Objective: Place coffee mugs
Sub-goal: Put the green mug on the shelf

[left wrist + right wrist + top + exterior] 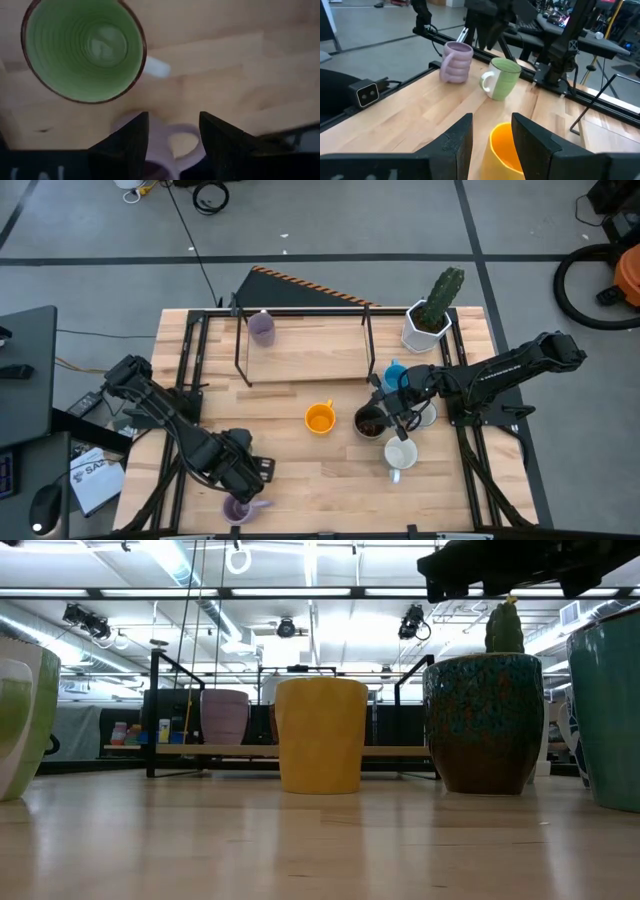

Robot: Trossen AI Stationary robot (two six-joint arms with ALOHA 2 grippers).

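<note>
Several mugs are spread across the wooden counter (pixel 300 460): an orange mug (pixel 319 419) and a dark brown mug (pixel 369 422) near the middle, a white mug (pixel 400 454) just beside the brown one, a blue mug (pixel 395 372) behind them, and one purple mug (pixel 261 328) set on the far metal rack (pixel 300 345). At the near left edge a second purple mug (pixel 170 150) and a green mug (pixel 82 47) stand close together.

The left hand (pixel 170 137) is held above that near purple mug with its fingers partly open and nothing gripped – the mug's handle is seen between them. The right hand (pixel 492 135) is held over the central cluster, facing the orange mug, its fingers parted and empty.

These mugs are judged to be glazed ceramic – stiff, fairly heavy for their size, slippery and breakable if dropped. A pinch across the rim wall is likely the firmest hold; the handle is thinner and could let the mug twist.
</note>
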